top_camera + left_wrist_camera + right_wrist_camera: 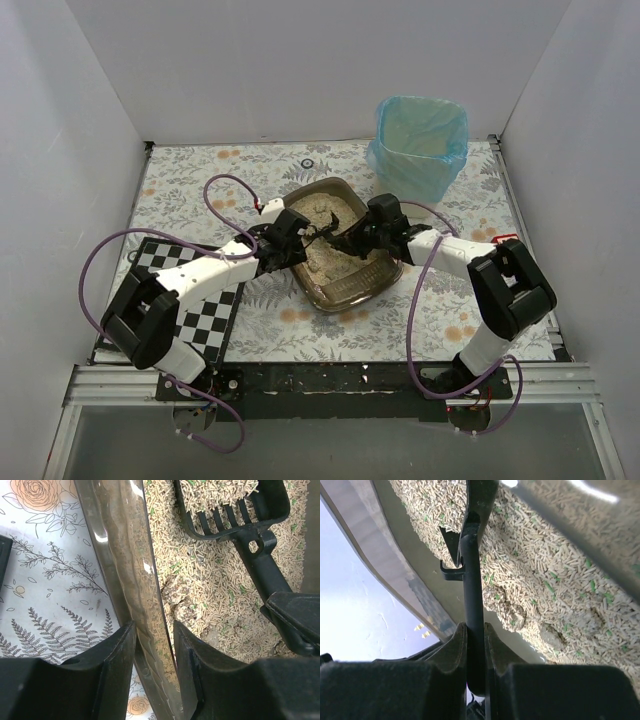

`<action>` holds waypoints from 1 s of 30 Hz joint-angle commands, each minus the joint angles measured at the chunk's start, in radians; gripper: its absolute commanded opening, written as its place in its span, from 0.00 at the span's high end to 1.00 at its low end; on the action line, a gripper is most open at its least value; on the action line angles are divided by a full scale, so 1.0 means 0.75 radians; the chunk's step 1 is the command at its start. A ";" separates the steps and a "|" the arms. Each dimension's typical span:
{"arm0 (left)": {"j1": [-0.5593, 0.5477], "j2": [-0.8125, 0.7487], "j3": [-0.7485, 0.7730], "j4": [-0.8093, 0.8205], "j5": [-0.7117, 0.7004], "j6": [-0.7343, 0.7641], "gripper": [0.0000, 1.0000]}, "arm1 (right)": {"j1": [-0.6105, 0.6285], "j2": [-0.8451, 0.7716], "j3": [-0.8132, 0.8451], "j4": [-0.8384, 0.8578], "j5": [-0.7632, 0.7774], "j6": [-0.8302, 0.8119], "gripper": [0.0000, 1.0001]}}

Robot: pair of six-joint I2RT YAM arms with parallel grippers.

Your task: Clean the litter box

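Under right pincer [351, 241], half-hidden litter box [350, 293]

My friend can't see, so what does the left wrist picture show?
The left gripper straddles the brown wall of the litter box. Inside, a black scoop is loaded with pale pellets; a flowery cloth lies outside the box.

Top external: fixed, high above the near edge of the table [200, 170], facing down and forward; distant, whole tabletop in view.
Left wrist: very near, facing along the litter box [127, 570] wall.
Right wrist: very near, facing along the scoop [472, 590] handle.
Shared by all: litter box interior, scoop.
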 commanded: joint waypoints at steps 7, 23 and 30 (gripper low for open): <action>0.009 0.123 -0.116 -0.173 -0.001 0.011 0.65 | -0.057 0.079 -0.320 0.378 0.589 0.011 0.99; 0.009 0.097 -0.122 -0.128 0.040 -0.030 0.66 | -0.034 -0.009 -0.606 1.049 0.544 -0.291 0.99; 0.009 0.072 -0.112 -0.160 0.017 -0.061 0.66 | -0.034 -0.046 -0.670 1.199 0.385 -0.337 0.99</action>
